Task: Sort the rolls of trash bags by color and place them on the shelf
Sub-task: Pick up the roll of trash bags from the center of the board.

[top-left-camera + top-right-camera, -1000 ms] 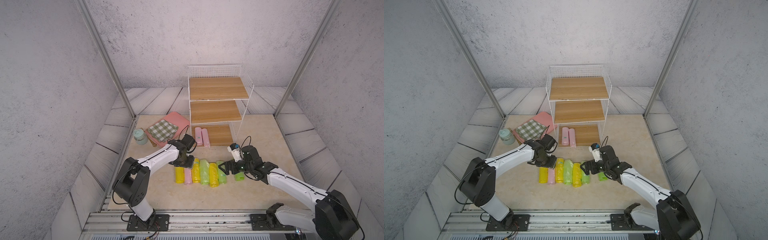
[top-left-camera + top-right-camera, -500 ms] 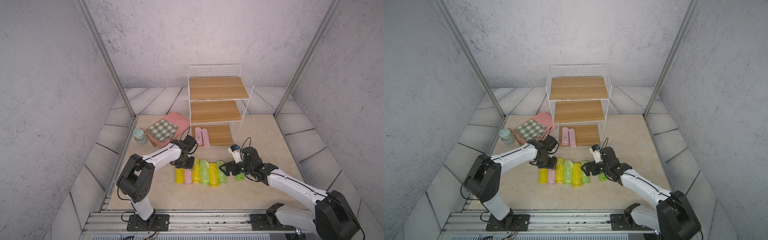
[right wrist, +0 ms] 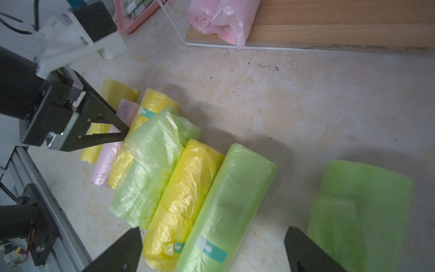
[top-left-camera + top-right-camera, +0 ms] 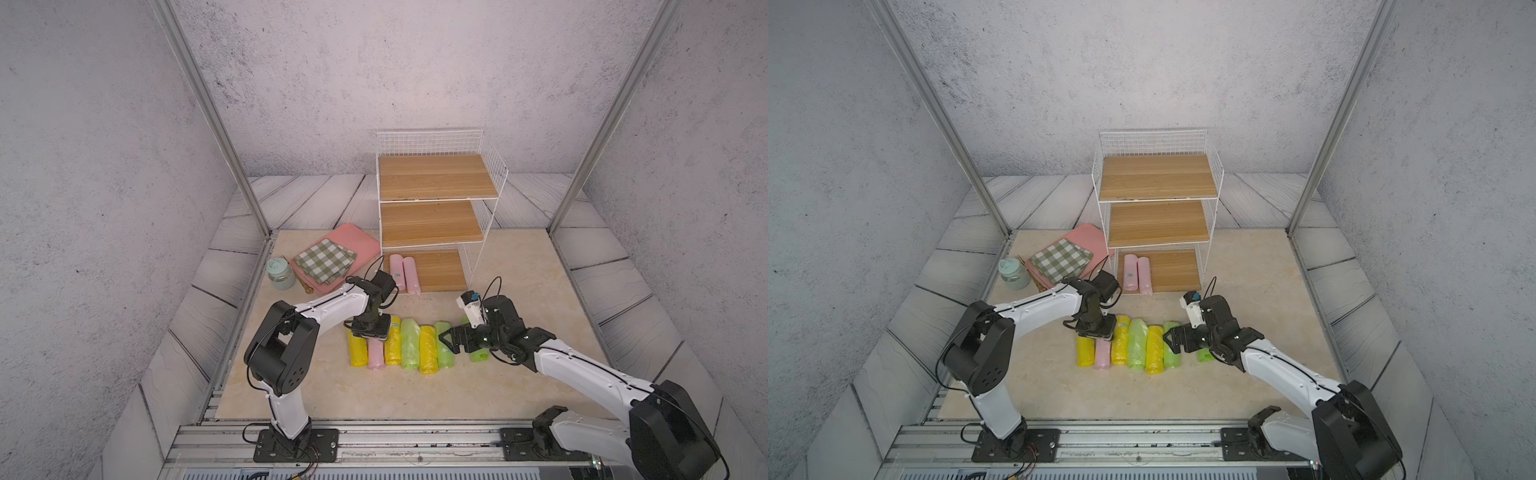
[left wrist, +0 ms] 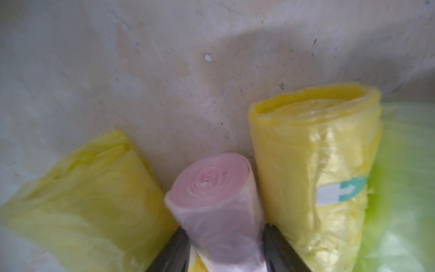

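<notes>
Left end effector (image 4: 370, 333) has dropped into the table row. Top views: two pink rolls (image 4: 1137, 272) lie on the shelf (image 4: 1158, 224) bottom board. Left wrist: jaws clamp the pink roll (image 5: 219, 200) between yellow rolls (image 5: 313, 153). Right wrist: right end effector (image 3: 213, 232) gapes wide over a green roll (image 3: 226, 188).

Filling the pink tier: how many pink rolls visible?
3. Two pink rolls lie on the shelf's bottom board; the third pink roll lies on the floor between two yellow rolls. None seems hidden.

Crinkly glossy plastic rolls (image 3: 226, 195) (wooden shelf (image 4: 436, 176))
</notes>
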Action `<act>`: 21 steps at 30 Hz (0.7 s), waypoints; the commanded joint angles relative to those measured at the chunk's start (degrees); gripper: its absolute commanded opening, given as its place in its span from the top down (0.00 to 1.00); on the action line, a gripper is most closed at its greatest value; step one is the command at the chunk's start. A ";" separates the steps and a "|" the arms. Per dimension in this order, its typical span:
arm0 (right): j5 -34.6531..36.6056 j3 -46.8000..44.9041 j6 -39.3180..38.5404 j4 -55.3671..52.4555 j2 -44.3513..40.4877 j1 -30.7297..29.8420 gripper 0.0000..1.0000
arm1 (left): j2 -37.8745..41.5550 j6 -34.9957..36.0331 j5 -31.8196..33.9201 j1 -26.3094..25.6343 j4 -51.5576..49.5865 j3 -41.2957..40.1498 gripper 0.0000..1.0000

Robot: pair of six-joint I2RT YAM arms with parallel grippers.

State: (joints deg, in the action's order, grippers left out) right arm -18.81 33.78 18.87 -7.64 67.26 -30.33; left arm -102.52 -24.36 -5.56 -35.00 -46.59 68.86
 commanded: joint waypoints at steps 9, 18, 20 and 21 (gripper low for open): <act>0.85 -0.23 1.08 1.49 0.32 -0.33 0.01 | 0.14 -0.60 4.05 -0.07 -0.96 -0.12 0.59; 0.18 0.22 1.17 2.01 1.02 -0.34 0.01 | 2.28 -0.52 3.86 0.90 -0.04 -0.29 0.85; 0.14 0.35 1.24 2.19 1.07 -0.26 0.01 | 2.82 -0.51 3.62 1.12 0.16 -0.15 0.96; -0.12 0.56 1.17 2.19 1.20 -0.27 0.01 | 3.13 -0.52 3.55 1.32 0.24 -0.13 1.00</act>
State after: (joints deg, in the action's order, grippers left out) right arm -18.48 33.78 19.88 -6.15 67.40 -30.33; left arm -101.75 -24.69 -2.76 -34.24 -46.28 68.93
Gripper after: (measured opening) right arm 0.987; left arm 0.376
